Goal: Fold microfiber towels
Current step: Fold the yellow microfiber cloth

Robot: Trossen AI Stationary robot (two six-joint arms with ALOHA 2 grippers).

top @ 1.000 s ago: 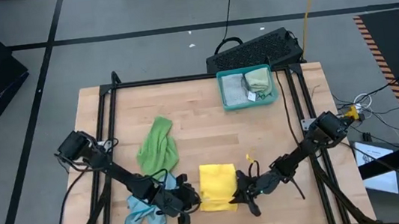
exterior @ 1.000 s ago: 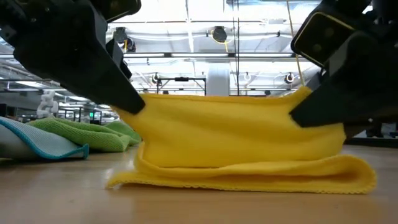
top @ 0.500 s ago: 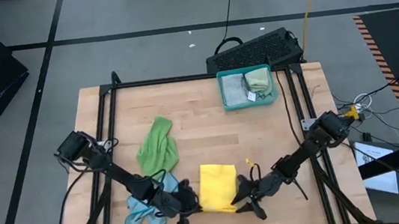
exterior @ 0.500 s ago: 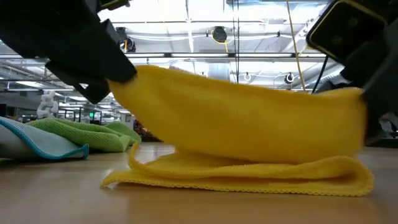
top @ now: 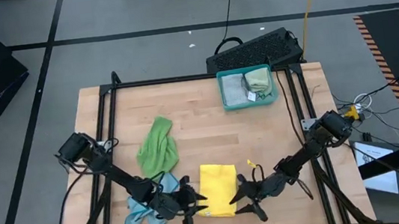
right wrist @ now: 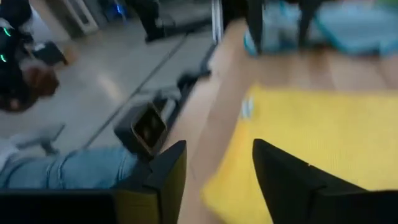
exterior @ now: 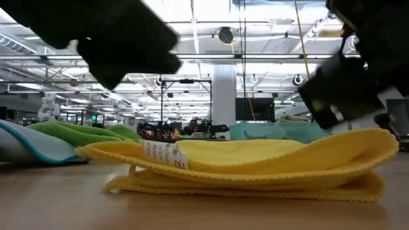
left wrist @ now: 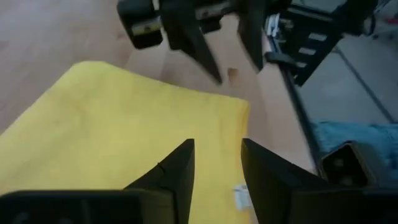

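Note:
A yellow towel (top: 217,181) lies folded near the table's front edge, its upper layer resting on the lower one (exterior: 255,163), with a white label (exterior: 160,153) at its left. My left gripper (top: 194,203) is at its left near corner and my right gripper (top: 237,197) at its right near corner. Both are open just above the cloth (left wrist: 124,124) and clear of it. A bright green towel (top: 157,145) and a light blue one (top: 143,209) lie crumpled to the left.
A teal tray (top: 222,94) at the back right holds a grey cloth (top: 234,87) and a pale green cloth (top: 258,79). A black case (top: 256,49) sits behind it. Bare wood lies between the yellow towel and the tray.
Both grippers held the yellow towel's lifted half by its two corners, carried it over the lower half and let go. That half has dropped flat onto the lower layer, and the grippers now stand above the cloth.

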